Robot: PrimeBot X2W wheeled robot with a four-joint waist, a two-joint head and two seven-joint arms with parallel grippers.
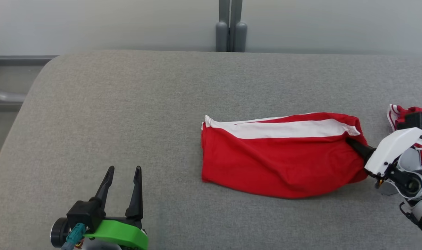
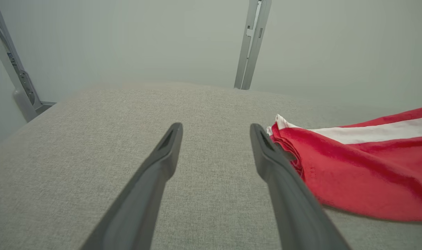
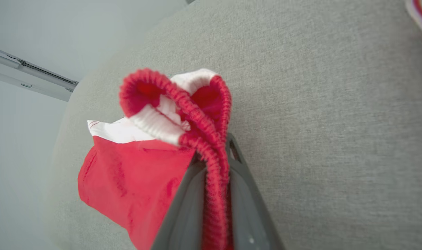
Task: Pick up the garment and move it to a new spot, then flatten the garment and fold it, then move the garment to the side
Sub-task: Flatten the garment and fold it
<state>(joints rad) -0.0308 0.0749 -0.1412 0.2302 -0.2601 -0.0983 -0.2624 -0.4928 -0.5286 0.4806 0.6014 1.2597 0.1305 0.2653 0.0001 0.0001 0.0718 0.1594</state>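
Note:
The garment is a red pair of shorts with a white side stripe, lying folded on the grey padded surface, right of centre. My right gripper is shut on its ribbed waistband at the right end; in the right wrist view the bunched waistband is pinched between the two dark fingers. My left gripper stands open at the lower left, well clear of the cloth. In the left wrist view the garment's left end lies just beside the right finger.
A second red and white cloth lies at the right edge, behind my right wrist. A grey post rises behind the surface's far edge. The surface's rounded left corner drops off toward a grey frame.

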